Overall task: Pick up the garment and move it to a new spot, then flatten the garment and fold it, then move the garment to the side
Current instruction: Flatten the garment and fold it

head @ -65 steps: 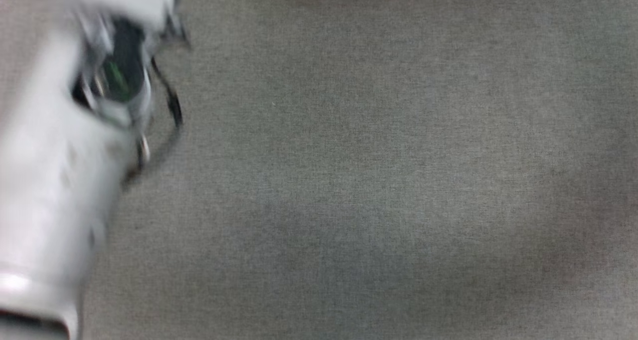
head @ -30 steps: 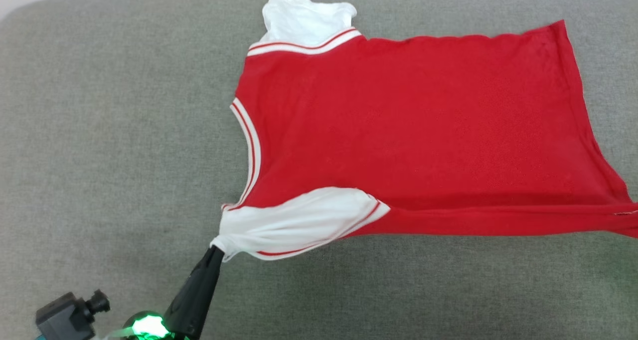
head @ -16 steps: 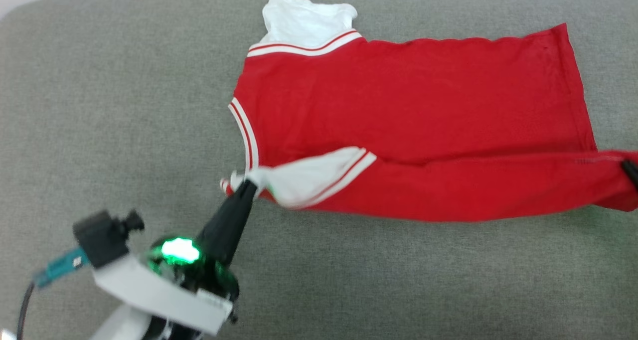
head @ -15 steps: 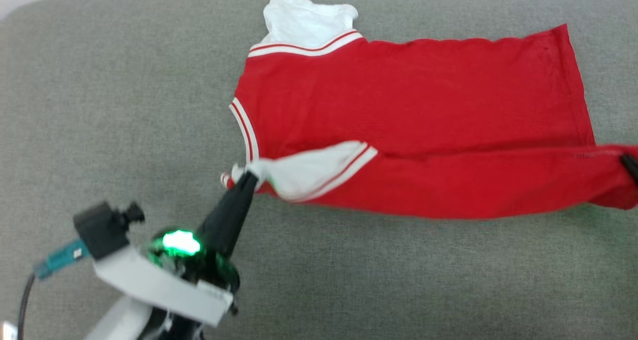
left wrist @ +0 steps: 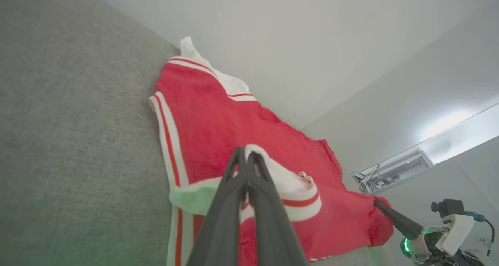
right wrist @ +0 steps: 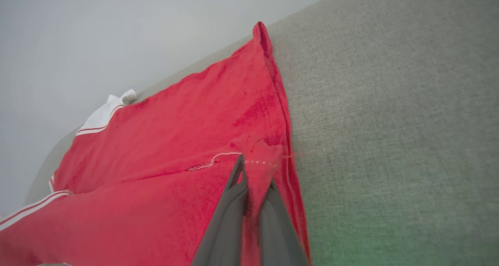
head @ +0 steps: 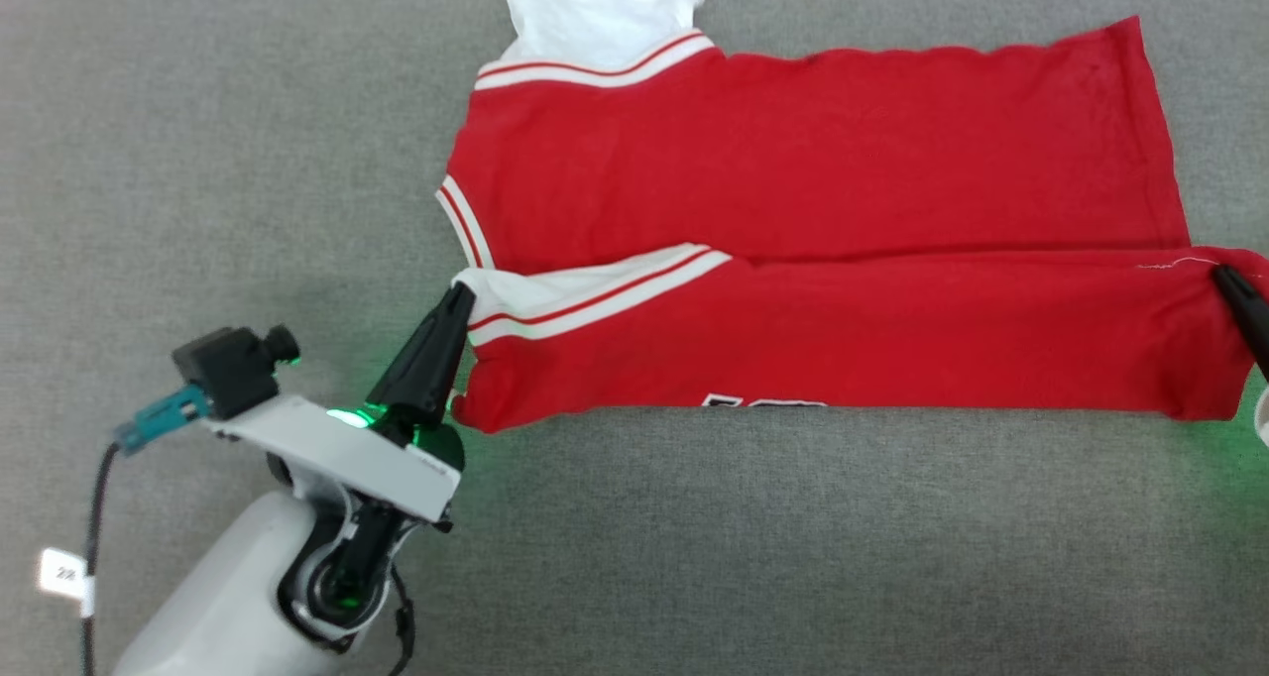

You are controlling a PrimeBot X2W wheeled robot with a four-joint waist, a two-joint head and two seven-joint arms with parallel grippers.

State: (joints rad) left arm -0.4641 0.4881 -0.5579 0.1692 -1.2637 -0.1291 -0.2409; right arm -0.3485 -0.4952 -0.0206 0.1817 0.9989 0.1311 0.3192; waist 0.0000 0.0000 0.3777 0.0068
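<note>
I am pinching the garment [head: 813,180] with left gripper [head: 462,294] and right gripper [head: 1222,276]. Bare grey surface [head: 694,557] is lying open at 6 o'clock.

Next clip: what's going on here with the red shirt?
A two-armed robot is folding a red jersey-style T-shirt with white sleeves on a grey fabric-covered surface. Its left claw is shut on the near white striped sleeve, its right claw on the hem corner at the other end. The near long side lies turned over onto the shirt's middle, a sliver of black print showing at the fold. The far sleeve lies crumpled, not folded in.
</note>
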